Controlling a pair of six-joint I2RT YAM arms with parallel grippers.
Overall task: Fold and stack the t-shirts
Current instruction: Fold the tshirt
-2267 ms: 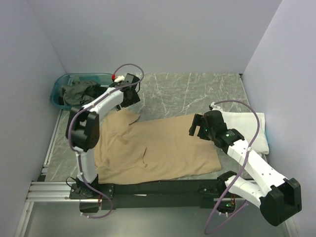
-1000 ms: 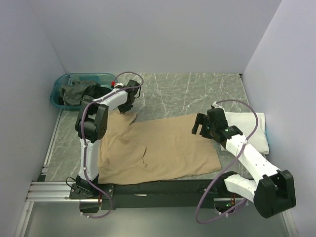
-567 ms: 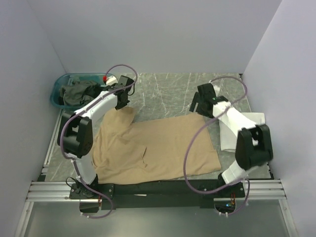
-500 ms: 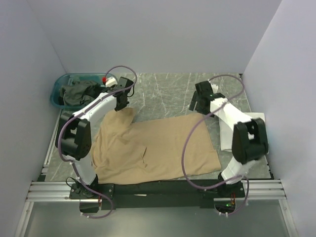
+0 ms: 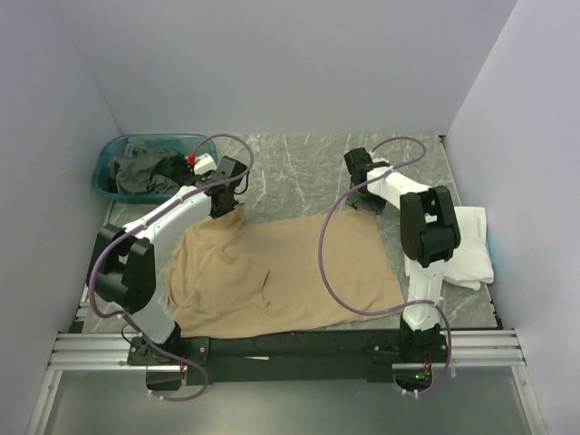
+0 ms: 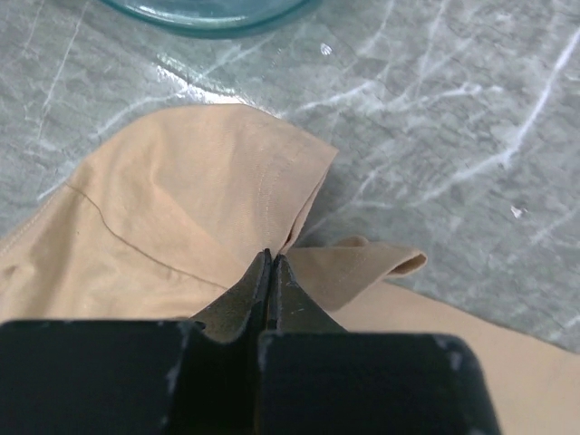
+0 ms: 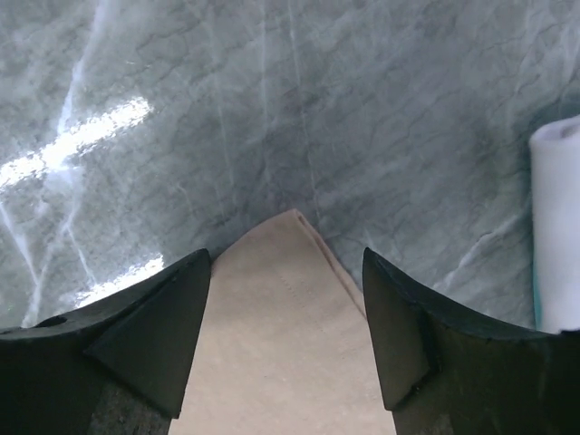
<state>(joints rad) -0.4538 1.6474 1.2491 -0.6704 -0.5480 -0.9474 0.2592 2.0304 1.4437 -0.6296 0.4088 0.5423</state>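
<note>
In the left wrist view, the left claw (image 6: 270, 272) hides the spot where its closed fingers meet the tan t-shirt (image 6: 181, 217), and the teal tub (image 6: 208, 11) is cut off by the far edge. In the right wrist view, the white t-shirt (image 7: 555, 227) runs off the right edge, and we cannot tell whether the right claw (image 7: 285, 258) touches cloth. From above, both wrists cover their fingertips, and the heaped cloth (image 5: 140, 170) in the tub is too jumbled to tell apart.
</note>
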